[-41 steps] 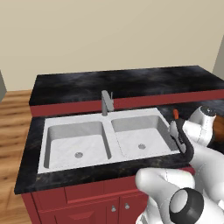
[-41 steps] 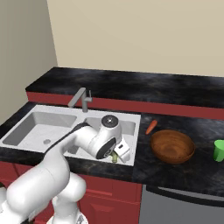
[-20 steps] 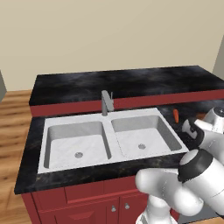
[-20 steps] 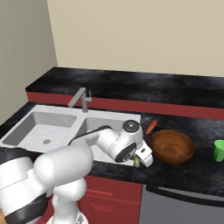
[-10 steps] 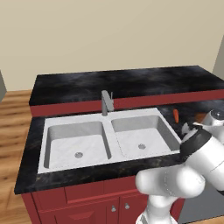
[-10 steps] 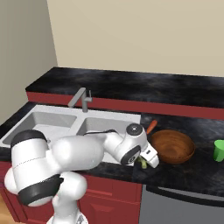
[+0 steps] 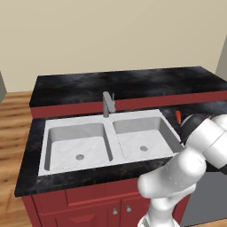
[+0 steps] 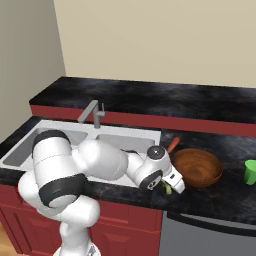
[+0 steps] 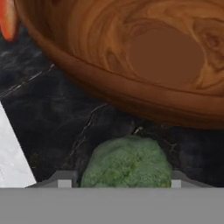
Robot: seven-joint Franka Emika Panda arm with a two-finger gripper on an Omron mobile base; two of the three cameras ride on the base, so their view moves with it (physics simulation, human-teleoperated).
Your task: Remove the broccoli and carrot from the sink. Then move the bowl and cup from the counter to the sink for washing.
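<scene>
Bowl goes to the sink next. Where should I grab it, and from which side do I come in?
Grip the bowl by its rim, one finger inside and one outside, coming down from above. It sits upright and open and looks far too wide to span. The near rim, on the sink side, seems best: it lies close to the gripper, away from the carrot behind. The broccoli sits between the fingers for now.

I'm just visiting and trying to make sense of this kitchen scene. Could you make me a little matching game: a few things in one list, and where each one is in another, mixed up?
Things:
1. dark green broccoli floret
2. slim orange-red carrot
3. round reddish-brown wooden bowl
4. small bright green cup

Places:
A. far right on the black stone counter
B. between the claw's two fingers
C. between the white double sink and the bowl
D. on the counter, just beyond the claw

Pairs: 1-B, 2-C, 3-D, 4-A
</scene>
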